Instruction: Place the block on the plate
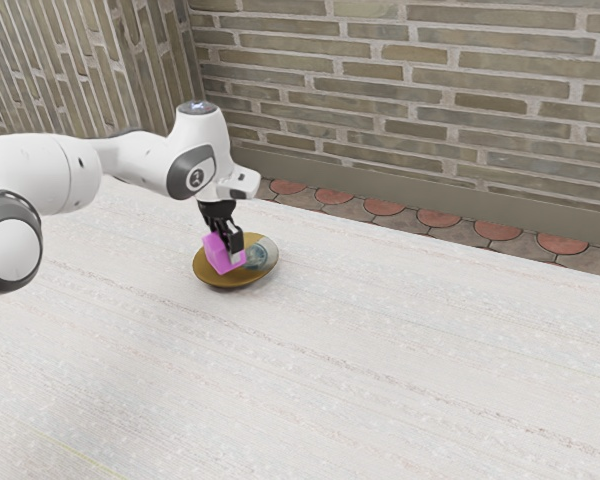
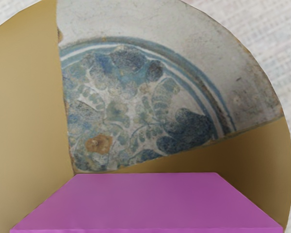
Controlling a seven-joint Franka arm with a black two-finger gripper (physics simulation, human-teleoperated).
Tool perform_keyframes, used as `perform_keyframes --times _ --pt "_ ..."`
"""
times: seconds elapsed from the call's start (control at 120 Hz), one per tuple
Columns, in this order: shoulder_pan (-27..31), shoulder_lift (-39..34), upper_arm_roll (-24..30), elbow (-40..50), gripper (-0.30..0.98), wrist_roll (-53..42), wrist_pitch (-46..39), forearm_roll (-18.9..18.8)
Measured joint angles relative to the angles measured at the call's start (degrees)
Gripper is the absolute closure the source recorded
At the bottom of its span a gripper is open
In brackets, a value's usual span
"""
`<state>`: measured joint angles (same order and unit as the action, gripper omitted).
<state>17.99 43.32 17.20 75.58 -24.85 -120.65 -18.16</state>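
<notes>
Block (image 1: pixel 220 254) over the plate (image 1: pixel 205 271), a gentle set-down wanted

Left of centre in the exterior view, a little above mid-height, the claw (image 1: pixel 229 245) is closed on the block, its fingers pressing the sides. The block sits tilted in that grip, over the plate. The arm (image 1: pixel 140 160) reaches in from the upper left of the frame, and the plate rests on the table (image 1: pixel 380 370). In the wrist view the block covers part of the plate, with the blue pattern (image 2: pixel 136 104) in sight just beyond it. Whether its lower edge touches the plate or hangs just above, the pictures do not settle.

The step in hand looks to be the lowering and release. The robot would do well to bring the block a touch further toward the plate's middle, then level it so that a flat face meets the surface rather than a corner. It should go down slowly and stop at first contact, since pressing on the sloping rim could tip the plate. The claw should part evenly and only once the block is supported, then lift straight up so that neither finger drags it
</notes>
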Motion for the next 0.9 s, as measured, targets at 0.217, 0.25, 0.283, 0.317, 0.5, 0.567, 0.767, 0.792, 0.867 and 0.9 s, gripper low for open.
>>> perform_keyframes --times 0.217,0.25,0.283,0.317,0.5,0.567,0.767,0.792,0.867,0.9 --pt "-0.11 0.54 0.06 -0.56 0.13 -1.74 0.07 0.11" --pt "-0.13 0.47 0.07 -0.57 0.11 -1.96 0.09 0.12" --pt "-0.14 0.38 0.08 -0.58 0.10 -2.18 0.12 0.14" --pt "-0.16 0.26 0.06 -0.56 0.08 -2.36 0.18 0.16" --pt "-0.08 -0.55 0.09 0.10 0.03 -3.14 0.66 0.18" --pt "-0.07 -1.05 0.10 0.17 0.02 -3.35 1.04 0.16" --pt "-0.11 -2.93 0.63 0.34 0.01 -3.83 2.28 0.11" --pt "-0.08 -3.50 0.91 0.42 0.01 -3.85 2.53 0.07" --pt "-0.04 -5.04 1.81 0.50 0.01 -3.83 3.42 -0.05" --pt "0.04 -5.53 2.17 0.49 0.01 -3.78 3.86 -0.10"
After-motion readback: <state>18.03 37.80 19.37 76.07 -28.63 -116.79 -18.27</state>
